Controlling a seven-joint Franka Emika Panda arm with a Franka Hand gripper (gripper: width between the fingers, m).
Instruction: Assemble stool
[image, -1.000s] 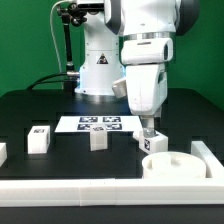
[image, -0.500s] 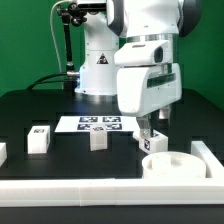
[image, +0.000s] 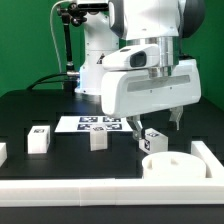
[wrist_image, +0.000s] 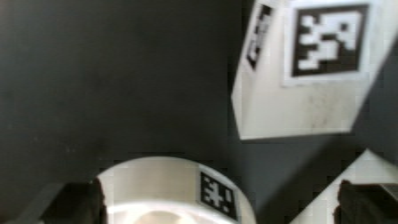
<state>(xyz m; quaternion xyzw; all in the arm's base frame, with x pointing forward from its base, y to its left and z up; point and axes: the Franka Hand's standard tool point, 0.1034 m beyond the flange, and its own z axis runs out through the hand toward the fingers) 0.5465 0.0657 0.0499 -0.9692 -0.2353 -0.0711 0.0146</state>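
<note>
Fingers (image: 178, 120) spread wide, nothing pinched. In the exterior view they hang above the black bench (image: 30, 110) with leg 1 (image: 153, 140) low between them, so it reads almost like a straddle. The wrist view corrects that: both fingers (wrist_image: 68, 203) sit at the frame corners with only dark bench, part of the seat (wrist_image: 160, 190) and a bit of white rail showing between them, and leg 1 (wrist_image: 311, 70) lies off to one side, clear of both tips. The stool is all loose parts. In the exterior view the seat (image: 172, 165) lies flat just beside leg 1, toward the front, close to the white rail (image: 100, 192) that runs along the bench edge. Leg 2 (image: 99, 138) stands in front of the marker board (image: 100, 124), and leg 3 (image: 39, 138) stands well off toward the exterior view's left. Only the wrist view shows a small tag on the seat's side wall and the full tag on leg 1's top face. Only the exterior view shows legs 2 and 3 and the board. Leg 1 looks skewed in both views; can't tell if it's tipped or just turned.
</note>
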